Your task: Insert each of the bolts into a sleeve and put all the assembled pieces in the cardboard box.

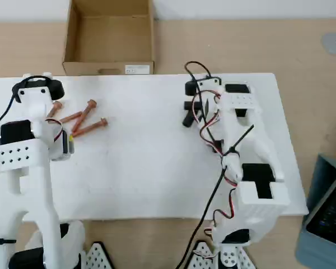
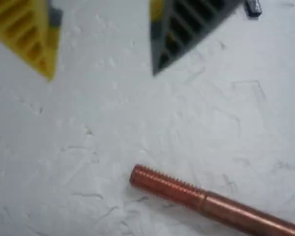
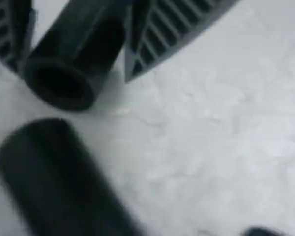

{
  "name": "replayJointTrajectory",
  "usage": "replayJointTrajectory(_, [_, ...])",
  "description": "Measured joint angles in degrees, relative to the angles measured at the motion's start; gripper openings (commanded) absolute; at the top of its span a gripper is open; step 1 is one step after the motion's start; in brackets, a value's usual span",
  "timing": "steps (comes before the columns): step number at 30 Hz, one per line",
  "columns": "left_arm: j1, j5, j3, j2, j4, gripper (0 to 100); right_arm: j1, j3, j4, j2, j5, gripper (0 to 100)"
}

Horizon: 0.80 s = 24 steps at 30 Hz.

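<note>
Black sleeve [image 3: 76, 56] inside right pincer [image 3: 73, 66]

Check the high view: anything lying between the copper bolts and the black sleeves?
No. In the high view the stretch of white board between the bolts and the sleeves is bare.

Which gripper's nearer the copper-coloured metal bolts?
Left. The left gripper hovers open right by the copper-coloured metal bolts; the right gripper is across the white table, at the black cylindrical sleeves.
</note>
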Motion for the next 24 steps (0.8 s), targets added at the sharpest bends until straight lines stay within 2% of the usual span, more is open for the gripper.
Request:
replayJointTrajectory(13, [0.00,0.00,0.00,0.00,0.00,14,-0.35,-1.76,2.29,-0.88,-0.09,1.1])
replayJointTrajectory(19, [-0.18,0.00,-0.88,0.09,3.08,14,-0.53,-3.34,8.88,-10.55,0.09,1.1])
replayJointTrajectory(24, [-0.35,-0.09,-6.77,0.18,6.51,14,-0.44,-3.78,14.86,-19.34,1.85,1.1])
